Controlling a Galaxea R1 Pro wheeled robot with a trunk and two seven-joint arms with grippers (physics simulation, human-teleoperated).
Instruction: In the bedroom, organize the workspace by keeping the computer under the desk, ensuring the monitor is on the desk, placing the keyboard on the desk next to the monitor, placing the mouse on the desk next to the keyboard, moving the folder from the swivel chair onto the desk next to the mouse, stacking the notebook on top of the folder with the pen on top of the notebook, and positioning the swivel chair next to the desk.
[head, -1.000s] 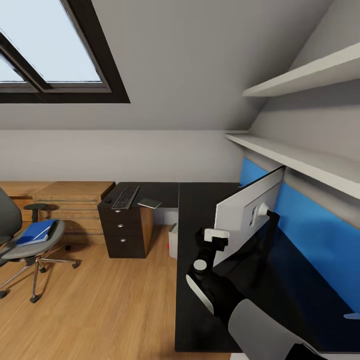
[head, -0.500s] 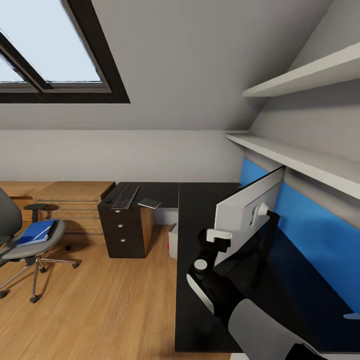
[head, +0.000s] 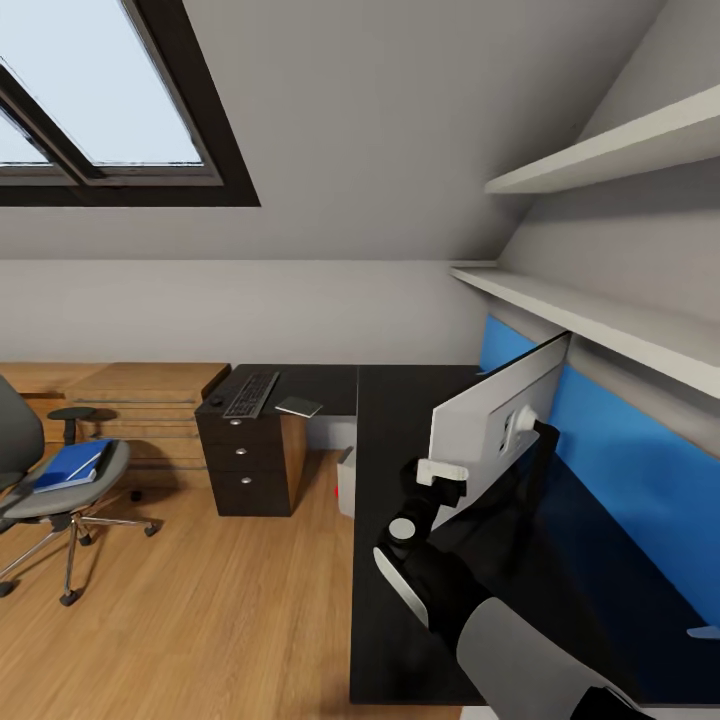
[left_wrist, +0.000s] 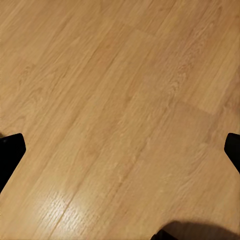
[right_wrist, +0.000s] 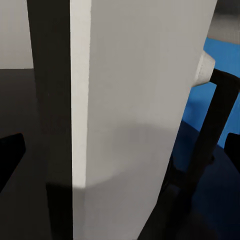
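On the black desk the monitor stands with its white back toward me. My right gripper is open at the monitor's near edge, and that edge sits between its spread fingers. The keyboard, mouse and notebook lie on the desk's far wing above the drawers. The computer stands under the desk. The blue folder lies on the swivel chair at the left. The pen is out of view. My left gripper hangs open over bare wood floor.
A light oak low cabinet stands behind the chair. Two white shelves and a blue wall panel run along the wall behind the monitor. Open wood floor lies between the chair and the desk.
My right gripper has crept slightly to the right, closer onto the monitor's edge. Nothing else has moved.
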